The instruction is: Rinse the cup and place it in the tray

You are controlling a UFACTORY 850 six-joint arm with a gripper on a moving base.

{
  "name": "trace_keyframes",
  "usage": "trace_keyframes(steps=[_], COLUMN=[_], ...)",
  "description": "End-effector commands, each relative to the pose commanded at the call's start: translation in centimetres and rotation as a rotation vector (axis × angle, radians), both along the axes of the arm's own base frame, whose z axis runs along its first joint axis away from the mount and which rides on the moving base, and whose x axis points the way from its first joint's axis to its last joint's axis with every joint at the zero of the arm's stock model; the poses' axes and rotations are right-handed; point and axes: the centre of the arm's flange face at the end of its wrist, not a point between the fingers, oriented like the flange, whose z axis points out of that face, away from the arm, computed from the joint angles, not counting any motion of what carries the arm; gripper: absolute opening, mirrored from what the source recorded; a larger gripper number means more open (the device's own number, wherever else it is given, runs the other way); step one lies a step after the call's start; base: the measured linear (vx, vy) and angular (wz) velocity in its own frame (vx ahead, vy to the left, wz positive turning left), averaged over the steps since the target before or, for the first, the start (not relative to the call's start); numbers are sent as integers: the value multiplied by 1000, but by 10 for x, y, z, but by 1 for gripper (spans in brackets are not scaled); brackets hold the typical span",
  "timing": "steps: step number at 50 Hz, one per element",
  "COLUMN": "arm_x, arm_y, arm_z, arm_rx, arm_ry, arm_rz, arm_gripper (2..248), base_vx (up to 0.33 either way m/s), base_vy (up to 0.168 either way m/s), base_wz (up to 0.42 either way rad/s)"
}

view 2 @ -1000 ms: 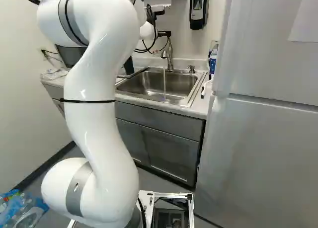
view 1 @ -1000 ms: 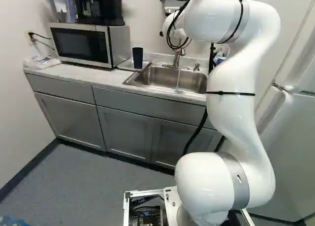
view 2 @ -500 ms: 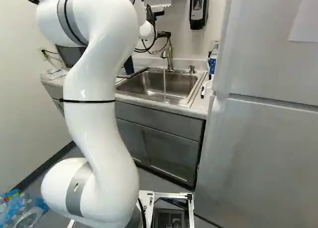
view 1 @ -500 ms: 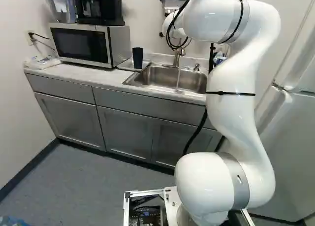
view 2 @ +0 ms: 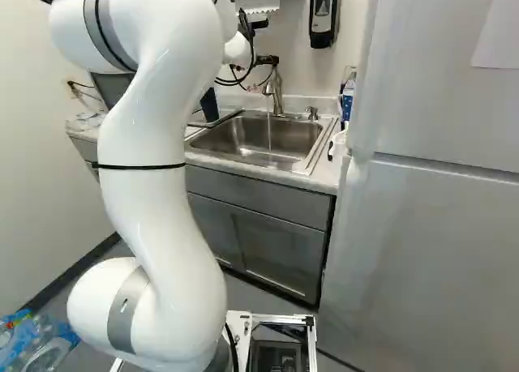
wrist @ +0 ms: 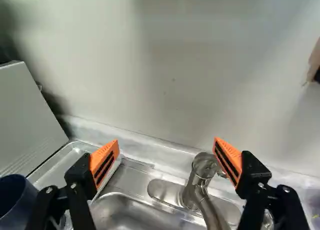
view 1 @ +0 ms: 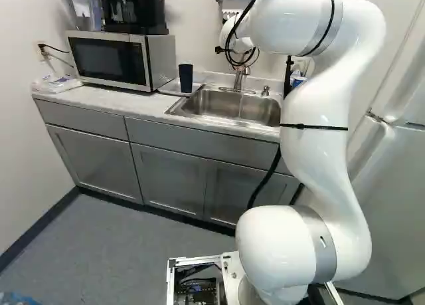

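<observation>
Dark blue, the cup point(view 1: 186, 79) stands upright on the tray point(view 1: 170, 88), toward ten o'clock from the sink point(view 1: 229, 105) in the left base view, while water runs from the faucet point(view 1: 239, 79) and the gripper point(view 2: 266, 60), its two fingers spread wide apart, hangs near that faucet, toward twelve o'clock of the basin.

The arm point(view 1: 315, 152) has leaned back slightly; its upper bend point(view 1: 364, 29) nearer the base point(view 1: 230, 275).
</observation>
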Motion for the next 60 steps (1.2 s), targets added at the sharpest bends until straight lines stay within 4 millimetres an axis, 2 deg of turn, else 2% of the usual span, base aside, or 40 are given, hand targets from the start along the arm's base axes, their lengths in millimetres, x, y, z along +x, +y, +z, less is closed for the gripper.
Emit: trace_keyframes(steps=[38,60], arm_x=[-22,-53], arm_y=[-1,-23], arm_z=[2,5], arm_rx=[2,3], arm_ry=[25,40], arm_rz=[-3,-39], arm_gripper=[247,247], base_vx=[0,0], base_vy=[0,0], base_wz=[0,0])
